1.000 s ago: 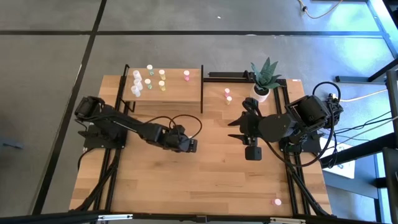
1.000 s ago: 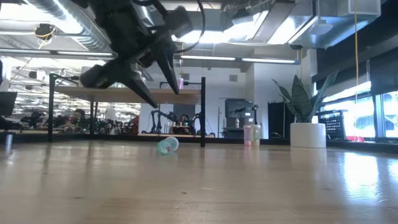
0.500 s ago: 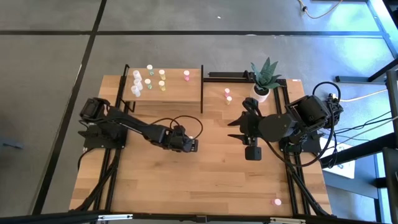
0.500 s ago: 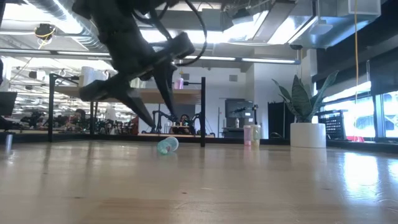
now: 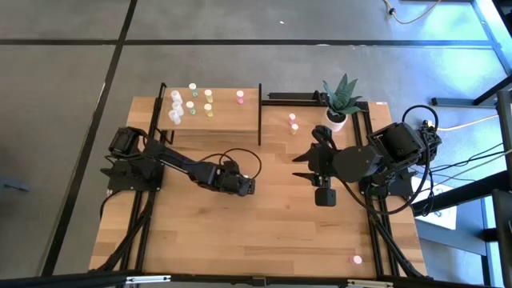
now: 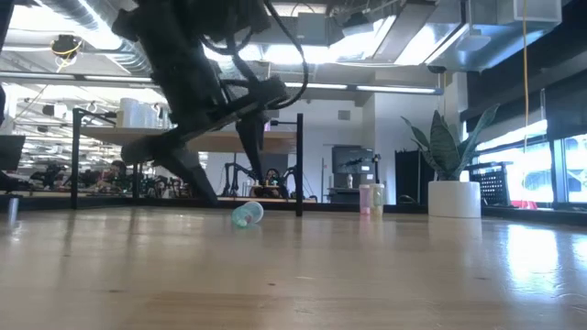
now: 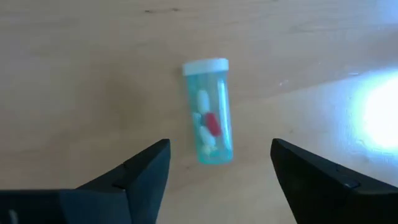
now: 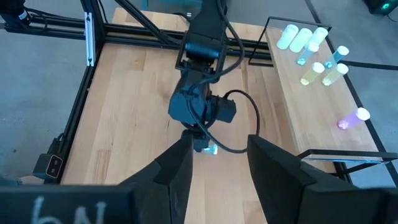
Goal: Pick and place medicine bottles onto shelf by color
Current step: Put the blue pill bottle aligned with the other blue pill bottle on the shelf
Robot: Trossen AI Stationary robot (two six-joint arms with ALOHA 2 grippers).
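A teal medicine bottle with a white cap lies on its side on the tabletop; the low view also shows this bottle. My left gripper hangs open just above it, slanting down, one finger to each side, touching nothing. In the high view my left gripper hides the bottle. The shelf at the far left carries several white, green, yellow and pink bottles standing upright. My right gripper waits high over the table's right half, open, with nothing between its fingers.
A pink and a yellow bottle stand on the table right of the shelf's black post. Another pink bottle is near the front right corner. A potted plant stands at the far right. Bare wood lies around the teal bottle.
My left gripper has sunk toward the lying teal bottle, shifting slightly toward the table's right and tipping further down. Its fingers have spread wider apart. The bottle has stayed where it was.
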